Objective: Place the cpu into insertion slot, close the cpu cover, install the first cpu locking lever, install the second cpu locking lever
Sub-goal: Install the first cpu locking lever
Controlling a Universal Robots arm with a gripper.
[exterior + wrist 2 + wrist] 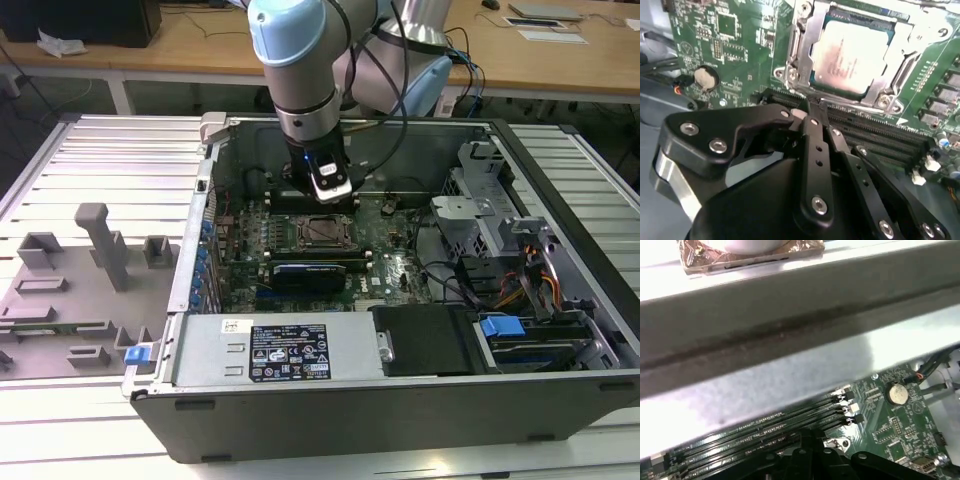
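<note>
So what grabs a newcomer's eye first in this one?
The open computer case on the slatted table, with the arm reaching down into it. In the second wrist view, the cpu lies seated in its socket with the cpu cover framing it, and the black gripper, fingers together, sits just beside that socket.

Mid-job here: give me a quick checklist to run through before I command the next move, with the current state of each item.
1. Cpu seated in the socket: ok, it lies flat inside the frame in the second wrist view.
2. Cpu cover down over the chip: ok, its silvery frame lies around the chip's edges.
3. Locking levers latched: cannot tell.
4. Gripper empty: ok, its fingers are shut together with nothing between them.
5. Gripper position: ok, its tip sits just beside the socket edge, over the memory slots.
6. Arm clear of the case wall: cannot tell, the wall looks close in the first wrist view.
</note>
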